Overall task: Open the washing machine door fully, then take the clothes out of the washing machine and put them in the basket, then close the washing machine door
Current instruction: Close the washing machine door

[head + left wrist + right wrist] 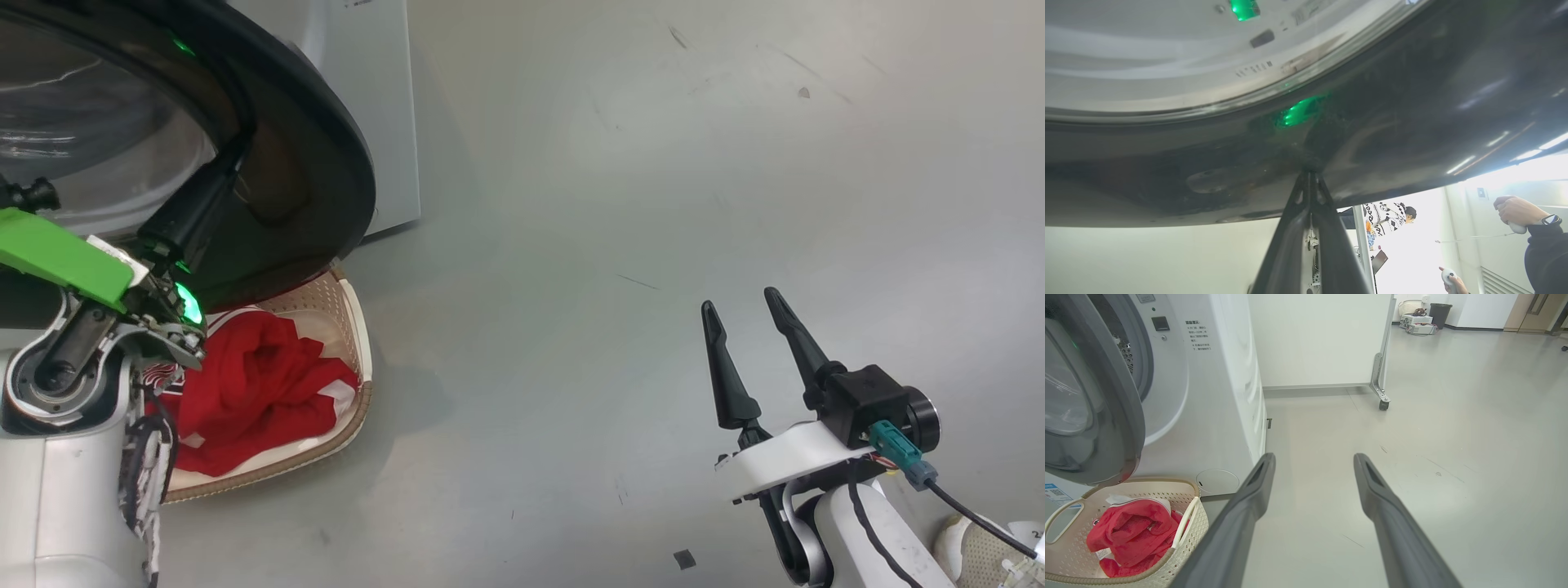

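Observation:
The washing machine door point(326, 163) is a wide glossy black disc, standing part open from the white washing machine point(1216, 396). My left gripper point(237, 155) is shut, and in the left wrist view its joined tips point(1309, 173) press against the door's dark face point(1412, 102). Below the door sits the cream basket point(359, 343), its rim point(1147, 482) against the machine's front. Red clothes point(253, 384) with white trim lie bunched inside it point(1131, 535). My right gripper point(740, 300) hovers open over bare floor to the right, holding nothing point(1314, 457).
Grey floor stretches to the right of the machine. A wheeled partition point(1382, 404) stands behind it, with boxes and a bin point(1417, 318) far back. In the left wrist view a person's hand point(1515, 212) holds a controller, and another person point(1388, 214) stands further off.

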Robot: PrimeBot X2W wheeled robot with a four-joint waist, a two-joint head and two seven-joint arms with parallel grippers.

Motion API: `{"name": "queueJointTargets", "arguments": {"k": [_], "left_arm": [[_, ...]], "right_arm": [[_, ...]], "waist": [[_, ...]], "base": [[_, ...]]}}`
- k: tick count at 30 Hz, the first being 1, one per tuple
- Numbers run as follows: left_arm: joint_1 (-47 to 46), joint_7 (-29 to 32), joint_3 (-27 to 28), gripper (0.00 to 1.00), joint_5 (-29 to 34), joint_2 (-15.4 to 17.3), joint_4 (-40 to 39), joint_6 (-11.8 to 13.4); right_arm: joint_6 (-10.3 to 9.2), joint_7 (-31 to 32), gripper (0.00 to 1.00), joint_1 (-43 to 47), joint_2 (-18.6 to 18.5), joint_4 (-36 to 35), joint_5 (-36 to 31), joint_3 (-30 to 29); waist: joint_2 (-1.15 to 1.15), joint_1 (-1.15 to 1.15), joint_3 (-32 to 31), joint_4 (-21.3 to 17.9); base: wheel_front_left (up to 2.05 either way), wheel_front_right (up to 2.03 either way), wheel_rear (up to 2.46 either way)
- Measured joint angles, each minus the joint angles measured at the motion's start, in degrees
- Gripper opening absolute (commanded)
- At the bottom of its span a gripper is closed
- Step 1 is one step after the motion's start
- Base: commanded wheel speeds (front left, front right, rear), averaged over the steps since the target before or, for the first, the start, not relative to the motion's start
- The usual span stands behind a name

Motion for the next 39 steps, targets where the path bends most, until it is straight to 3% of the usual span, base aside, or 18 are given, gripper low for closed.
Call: {"name": "queueJointTargets", "arguments": {"k": [14, 25, 32, 39], "left_arm": [[-6.54, -5.03, 2.56, 0.0, 1.13, -0.4, 5.48, -0.07], [-7.47, -4.47, 2.2, 0.0, 0.87, -1.01, 7.8, -0.52], [-3.72, -4.46, 3.34, 0.0, 0.1, -1.57, 7.89, -0.53], [2.01, -4.61, 5.44, 0.0, -0.67, -2.7, 1.23, -0.54]], "right_arm": [[-0.02, -0.24, 1.0, -1.03, 0.45, 1.25, 0.91, -0.08], [-0.05, -0.49, 1.0, -1.94, 0.54, 1.68, 1.05, -0.71], [-0.07, -0.49, 1.0, -1.96, 0.56, 1.81, 1.04, -1.48], [-0.12, -0.51, 1.0, -1.95, 0.3, 1.8, 0.97, -2.67]], "waist": [[0.0, 0.0, 1.4, -1.39], [0.0, 0.0, 1.58, -0.78], [0.0, 0.0, 1.14, 1.07], [0.0, 0.0, 0.12, 3.69]], "base": [[0.0, 0.0, 0.0], [0.0, 0.0, 0.0], [0.0, 0.0, 0.0], [0.0, 0.0, 0.0]]}}
